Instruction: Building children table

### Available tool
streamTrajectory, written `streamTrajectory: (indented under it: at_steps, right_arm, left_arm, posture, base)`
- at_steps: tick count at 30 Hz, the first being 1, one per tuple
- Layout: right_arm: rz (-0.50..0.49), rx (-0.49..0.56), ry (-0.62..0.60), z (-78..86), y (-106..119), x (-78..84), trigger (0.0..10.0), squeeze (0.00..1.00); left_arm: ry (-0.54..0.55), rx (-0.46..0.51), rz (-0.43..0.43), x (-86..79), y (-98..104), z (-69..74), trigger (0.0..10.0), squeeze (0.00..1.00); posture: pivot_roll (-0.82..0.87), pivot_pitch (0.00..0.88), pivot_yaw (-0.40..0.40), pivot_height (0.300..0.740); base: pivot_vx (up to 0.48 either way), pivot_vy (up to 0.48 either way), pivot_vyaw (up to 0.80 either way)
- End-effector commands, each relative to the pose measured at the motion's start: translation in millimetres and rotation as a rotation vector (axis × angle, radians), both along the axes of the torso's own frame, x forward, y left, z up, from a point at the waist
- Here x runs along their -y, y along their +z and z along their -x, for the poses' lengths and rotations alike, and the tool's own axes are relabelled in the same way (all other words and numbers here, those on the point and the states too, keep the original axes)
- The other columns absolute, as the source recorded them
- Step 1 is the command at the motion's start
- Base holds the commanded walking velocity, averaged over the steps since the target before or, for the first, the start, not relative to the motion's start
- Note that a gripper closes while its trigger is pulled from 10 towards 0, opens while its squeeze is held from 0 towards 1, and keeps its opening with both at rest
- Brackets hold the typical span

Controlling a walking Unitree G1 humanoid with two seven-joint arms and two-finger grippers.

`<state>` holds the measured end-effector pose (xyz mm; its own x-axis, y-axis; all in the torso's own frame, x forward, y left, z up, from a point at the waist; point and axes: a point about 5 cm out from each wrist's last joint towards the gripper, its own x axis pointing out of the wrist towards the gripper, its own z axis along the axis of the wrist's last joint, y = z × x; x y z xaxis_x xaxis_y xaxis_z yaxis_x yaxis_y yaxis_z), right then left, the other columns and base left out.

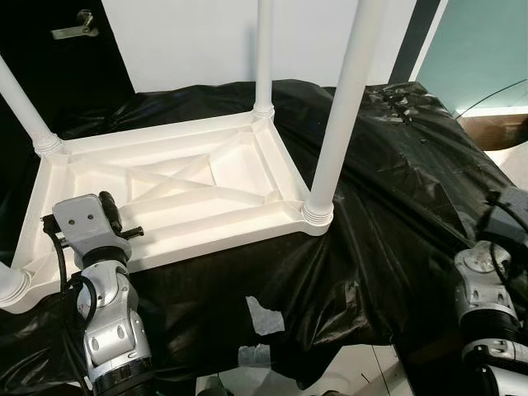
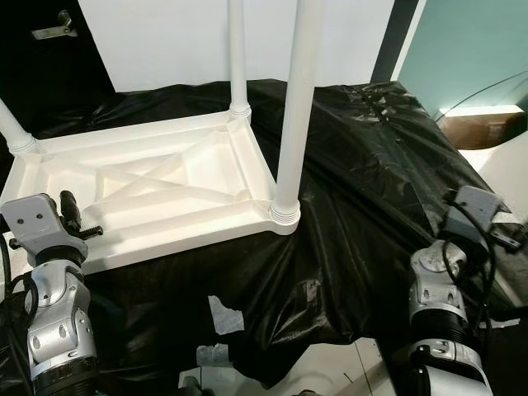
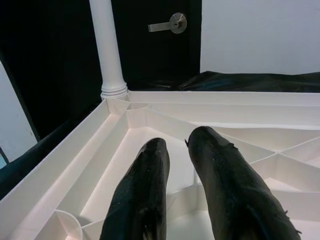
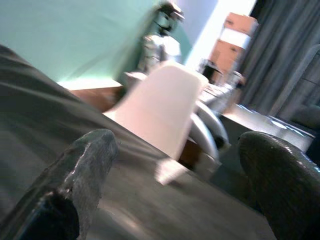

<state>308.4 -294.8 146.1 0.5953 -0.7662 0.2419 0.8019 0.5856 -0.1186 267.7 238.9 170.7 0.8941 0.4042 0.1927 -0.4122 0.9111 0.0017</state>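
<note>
A white plastic children's table (image 1: 165, 186) lies upside down on a surface under a black plastic sheet (image 1: 396, 214). Its ribbed underside faces up. White legs stand in three corners: near right (image 1: 338, 124), far right (image 1: 264, 58) and far left (image 1: 25, 107). Another leg (image 1: 10, 285) shows at the near left corner by the picture's edge. My left gripper (image 1: 111, 213) hovers over the table's near left part; its fingers (image 3: 145, 200) are close together with nothing between them. My right gripper (image 2: 487, 216) is held low at the sheet's right edge, away from the table, its fingers (image 4: 90, 165) wide apart and empty.
A dark door with a lever handle (image 1: 74, 29) stands behind the table's left end, and a white wall (image 1: 190, 41) behind the middle. Pieces of tape (image 1: 264, 318) lie by the sheet's near edge. A white chair (image 4: 160, 105) stands off to the right.
</note>
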Motion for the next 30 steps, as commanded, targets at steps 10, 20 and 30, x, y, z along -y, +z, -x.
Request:
streamTrajectory:
  at_steps: [10,20,30]
  right_arm:
    - [-0.034,0.068,0.320,-16.7,10.7,-26.4,10.0,0.00]
    - [-0.092,0.079,0.805,-11.8,3.6,-79.6,10.0,0.00]
    - [-0.098,0.044,1.070,3.0,-4.2,-106.0,10.0,0.00]
  left_arm:
    - [0.135,0.003,0.025,-2.8,-3.6,2.7,10.0,0.00]
    - [0.091,0.000,0.016,1.7,-5.1,2.5,10.0,0.00]
    - [0.041,0.003,-0.002,5.6,-4.0,0.5,10.0,0.00]
  posture:
    - [0.10,0.043,-0.014,0.740]
    - [0.09,0.036,-0.013,0.740]
    - [0.09,0.036,-0.010,0.740]
  base:
    - [0.000,0.000,0.00]
    - [0.000,0.000,0.00]
    - [0.000,0.000,0.00]
